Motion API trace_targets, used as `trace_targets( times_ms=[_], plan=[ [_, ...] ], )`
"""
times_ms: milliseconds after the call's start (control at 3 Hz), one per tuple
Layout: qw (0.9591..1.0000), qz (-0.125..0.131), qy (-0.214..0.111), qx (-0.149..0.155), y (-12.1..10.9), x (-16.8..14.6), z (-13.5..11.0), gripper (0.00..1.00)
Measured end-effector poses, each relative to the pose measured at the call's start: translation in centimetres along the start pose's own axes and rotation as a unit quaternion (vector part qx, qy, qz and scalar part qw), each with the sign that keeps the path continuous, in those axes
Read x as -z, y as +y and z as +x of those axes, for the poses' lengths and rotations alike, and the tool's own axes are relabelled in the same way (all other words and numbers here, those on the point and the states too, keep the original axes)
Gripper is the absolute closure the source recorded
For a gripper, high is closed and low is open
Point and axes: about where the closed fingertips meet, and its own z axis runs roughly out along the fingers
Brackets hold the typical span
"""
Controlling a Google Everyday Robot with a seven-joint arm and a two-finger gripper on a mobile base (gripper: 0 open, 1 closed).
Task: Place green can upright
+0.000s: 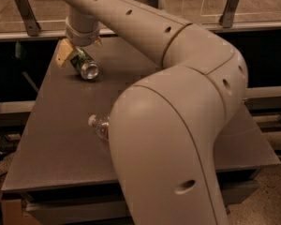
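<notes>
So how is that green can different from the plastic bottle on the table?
The green can is dark and opaque with a silver end; the water bottle is clear with a white cap. The can lies at the back left with the gripper right at it; the bottle lies nearer the middle, mostly hidden behind the arm. Both lie on their sides on the table.

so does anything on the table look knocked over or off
The green can lies on its side near the table's far left corner, silver end toward the camera, with the gripper right over it. A clear bottle also lies flat, mostly hidden behind the arm.
</notes>
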Motion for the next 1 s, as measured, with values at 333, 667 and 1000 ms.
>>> trace_targets(
  times_ms=[333,667,1000],
  plan=[
    [0.9996,0.015,0.025,0.000,0.5,-0.8,0.2,0.39],
    [0.9992,0.021,0.032,-0.008,0.7,-0.9,0.5,0.63],
    [0.9991,0.039,0.001,-0.019,-0.7,1.5,0.2,0.87]
  ],
)
